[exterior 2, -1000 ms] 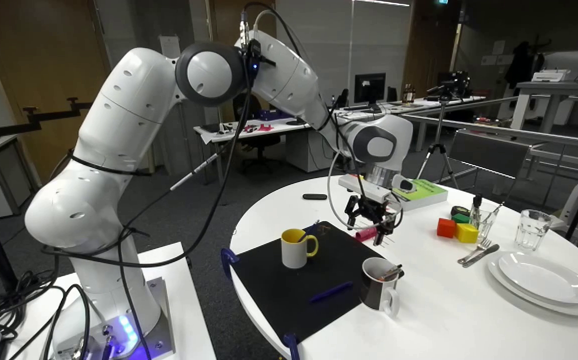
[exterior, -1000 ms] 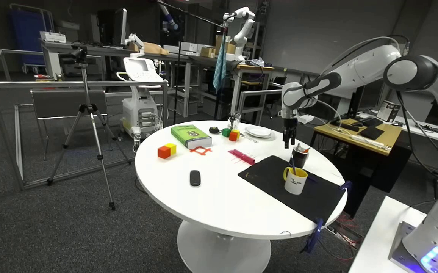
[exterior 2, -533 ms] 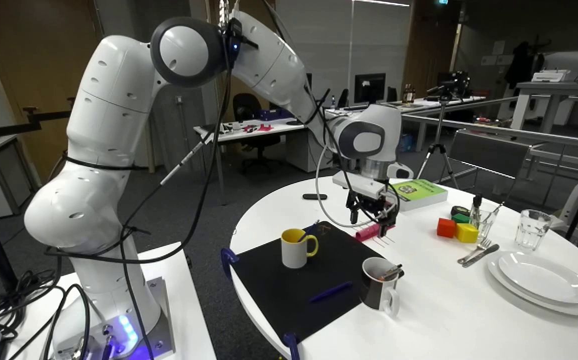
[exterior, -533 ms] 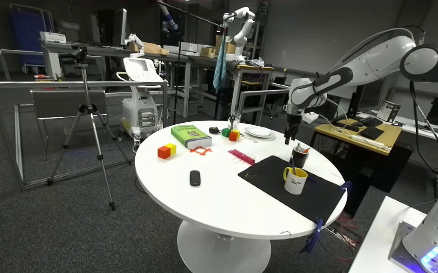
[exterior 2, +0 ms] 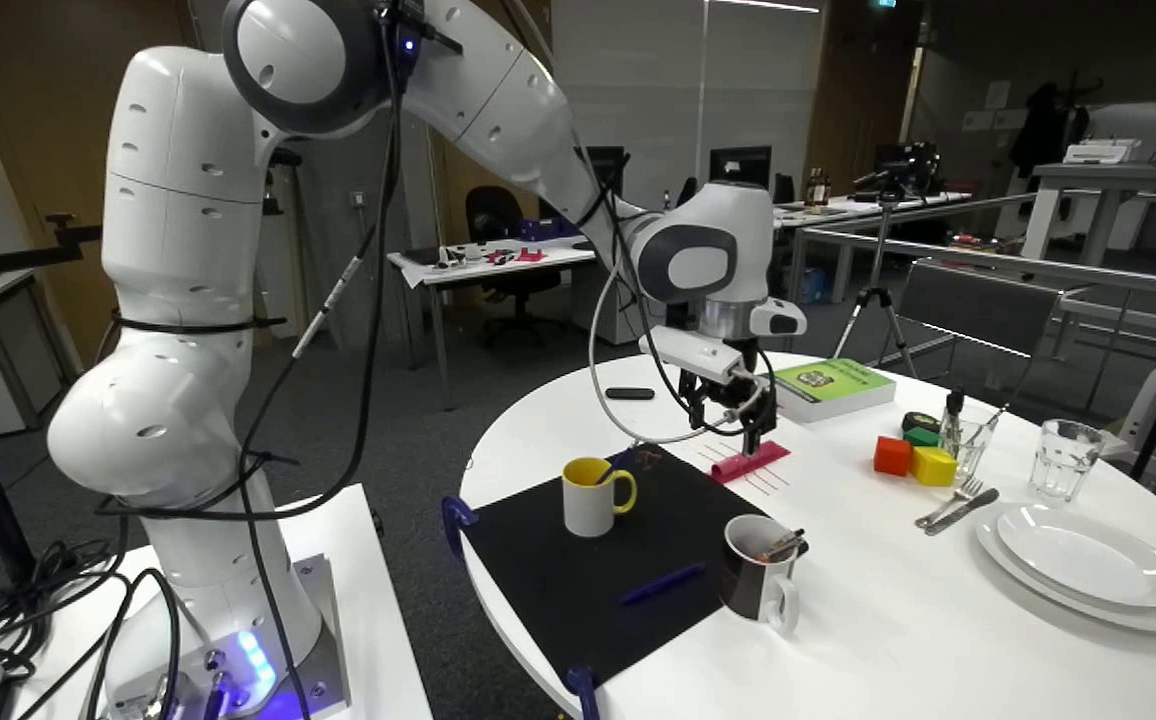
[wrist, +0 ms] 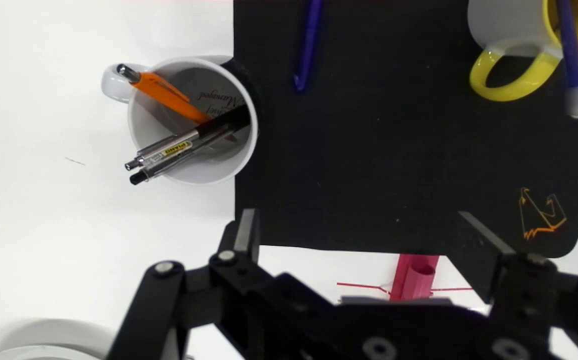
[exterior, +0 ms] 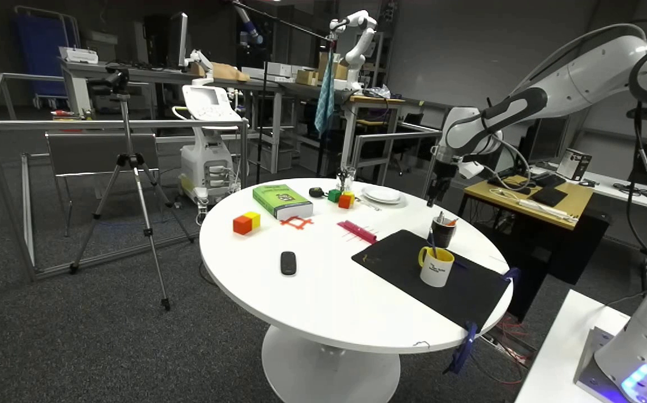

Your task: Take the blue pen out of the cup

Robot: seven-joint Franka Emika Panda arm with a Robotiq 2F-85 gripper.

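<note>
One round white table (exterior: 351, 291), nothing on it shifting; all the action this past second is the arm (exterior 2: 498, 110), folding back on itself, elbow climbing! That looks like lining up, with the pull itself yet to begin. Forearm slopes down, wrist drops almost plumb above the table, near the edge of the black mat (exterior 2: 558, 560) in the wrist view. Down points the gripper (wrist: 364, 227), fingers spread wide, nothing held between them. The yellow-lined cup (exterior 2: 588, 510) stands on that mat, well apart from those fingers. And the blue pen (wrist: 572, 60)? Leaning in that cup, its end jutting past the rim beside the handle, untouched.
</note>
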